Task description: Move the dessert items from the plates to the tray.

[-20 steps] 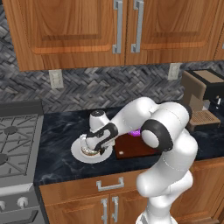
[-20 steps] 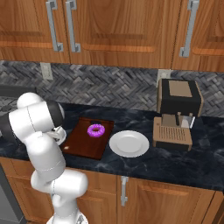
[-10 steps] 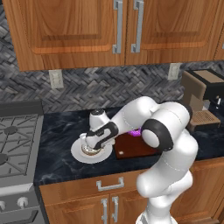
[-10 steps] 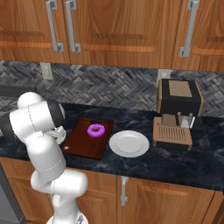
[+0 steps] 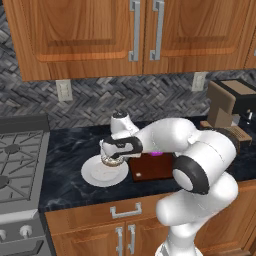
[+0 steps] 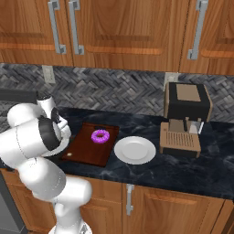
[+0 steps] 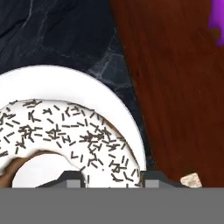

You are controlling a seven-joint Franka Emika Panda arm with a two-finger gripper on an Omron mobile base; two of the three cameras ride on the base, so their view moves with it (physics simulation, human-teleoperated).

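The claw [image 5: 112,159], apparently clenched on the iced donut [image 7: 65,135] above its plate [image 5: 103,172], could drop it short of the tray [image 6: 93,147] if the rim grip slips.

The brown ring donut with white speckled icing [image 7: 70,131] is held in the claw just above a round flat white plate [image 5: 102,172] near the front edge of the dark marbled worktop [image 6: 183,167], beside the gas stove [image 5: 15,155] at the worktop's left end. Just right of that plate lies the flat rectangular dark reddish-brown wooden tray [image 6: 89,146], with the glossy purple-magenta ring donut [image 6: 100,135] on its rear part. A second round white plate [image 6: 135,150] lies just right of the tray. The boxy brown coffee machine [image 6: 185,119] stands further right, toward the back edge.
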